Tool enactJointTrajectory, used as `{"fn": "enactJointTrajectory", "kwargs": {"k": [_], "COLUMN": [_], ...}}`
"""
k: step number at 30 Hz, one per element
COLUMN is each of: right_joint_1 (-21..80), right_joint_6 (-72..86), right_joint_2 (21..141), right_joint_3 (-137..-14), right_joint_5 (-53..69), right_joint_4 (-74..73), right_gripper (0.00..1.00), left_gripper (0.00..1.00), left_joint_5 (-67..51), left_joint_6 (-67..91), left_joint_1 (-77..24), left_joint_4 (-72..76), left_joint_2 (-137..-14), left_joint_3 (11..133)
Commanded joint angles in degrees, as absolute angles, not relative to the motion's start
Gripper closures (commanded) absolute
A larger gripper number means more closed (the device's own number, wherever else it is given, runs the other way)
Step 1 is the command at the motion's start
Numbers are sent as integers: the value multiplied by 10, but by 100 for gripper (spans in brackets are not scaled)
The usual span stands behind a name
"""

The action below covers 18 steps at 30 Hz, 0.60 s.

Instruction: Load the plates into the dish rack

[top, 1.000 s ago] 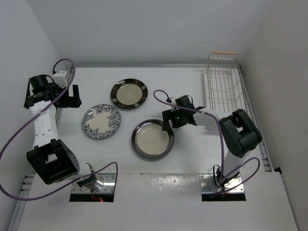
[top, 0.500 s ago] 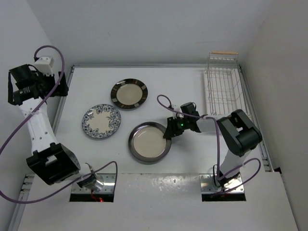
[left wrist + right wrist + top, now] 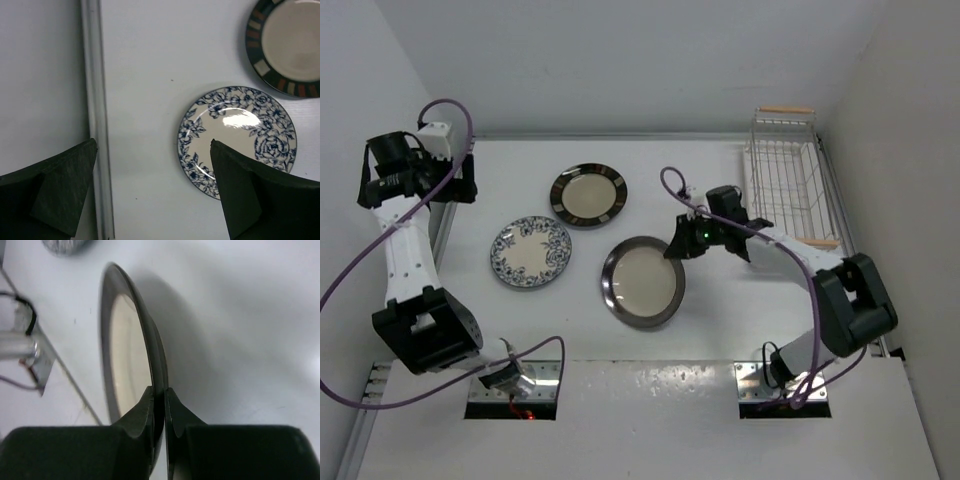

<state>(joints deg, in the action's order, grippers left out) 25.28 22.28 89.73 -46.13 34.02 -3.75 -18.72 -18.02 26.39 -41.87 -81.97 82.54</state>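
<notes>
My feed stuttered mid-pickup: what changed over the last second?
The right pincer, clamped on the rim of the grey-rimmed plate, has tipped it up by that edge. The left pincer, open, swung out left, then partway back. The blue floral plate, dark-rimmed plate and rack stayed put.

No readable text, label or number — not on any surface.
</notes>
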Motion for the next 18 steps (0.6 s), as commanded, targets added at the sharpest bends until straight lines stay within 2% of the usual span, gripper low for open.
{"fn": "enactJointTrajectory", "kwargs": {"k": [1,4,7,8,9,11,14,18], "right_joint_1": [221,165,109,100,91,48,-16,-43], "right_joint_6": [185,180,177,171,169,158,154,60], "right_joint_2": [822,802,805,803,801,795,788,774], "right_joint_3": [-560,-645,-746,-762,-799,-838,-879,-918], "right_joint_5": [269,248,209,185,172,128,66,-61], "right_joint_4": [-17,-45,-101,-108,-122,-125,-128,-131], "right_gripper": [100,100,100,100,100,100,100,100], "left_gripper": [0,0,0,4,9,10,10,10], "left_joint_5": [-152,-172,-241,-249,-240,-196,-191,-175], "left_joint_6": [-149,-168,-175,-175,-168,-156,-161,-166], "left_joint_1": [277,277,294,300,294,275,270,264], "left_joint_4": [-381,-381,-381,-381,-381,-374,-374,-374], "left_joint_2": [-764,-784,-791,-791,-796,-802,-802,-808], "left_joint_3": [851,846,833,826,826,821,800,773]}}
